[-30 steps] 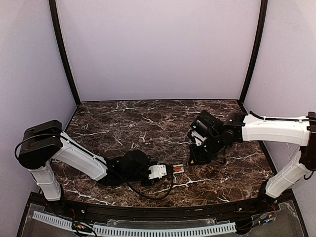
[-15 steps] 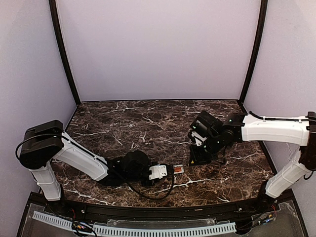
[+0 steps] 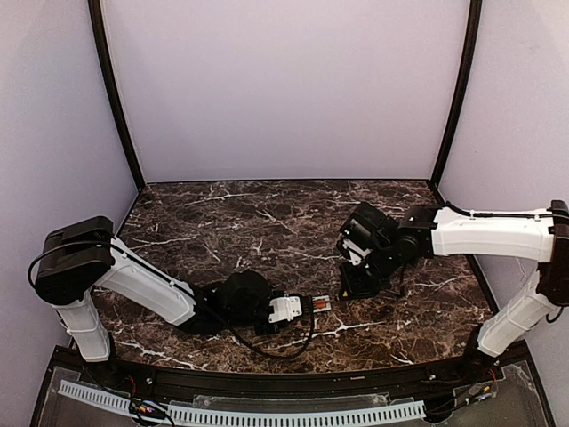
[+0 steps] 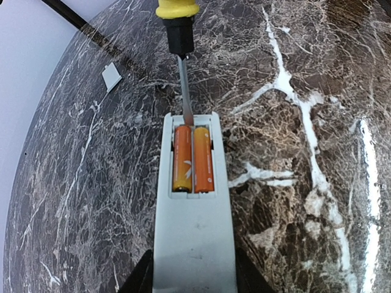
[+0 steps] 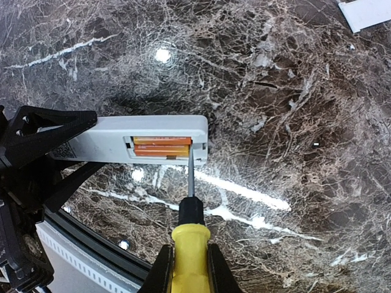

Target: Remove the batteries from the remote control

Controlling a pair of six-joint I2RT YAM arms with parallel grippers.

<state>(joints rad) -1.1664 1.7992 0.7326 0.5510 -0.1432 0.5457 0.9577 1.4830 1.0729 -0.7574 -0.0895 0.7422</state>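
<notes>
**A:** Where is the remote control (image 4: 194, 244) found?

**B:** Near the front edge of the tabletop (image 4: 305, 213), about midway between the two arms. It is turned back side up, with the bay uncovered. Whether it rests on the stone or is lifted cannot be told.

**A:** The left jaws?

**B:** Closed on the remote control's long sides, at the end away from the bay. One finger is seen against each edge.

**A:** The batteries (image 4: 193, 160)?

**B:** Both are seated in the bay, side by side and touching.

**A:** The right jaws?

**B:** Clamped on the yellow handle of a screwdriver (image 5: 190, 244). The shaft is pointed at the remote control's free end. The tip is set at the end wall of the bay, at the end of one battery, the left one in the left wrist view.

**A:** Anything else noted?

**B:** A small pale cover piece (image 4: 112, 77) is seen lying flat on the tabletop, well apart from the remote control and beyond the screwdriver.
</notes>
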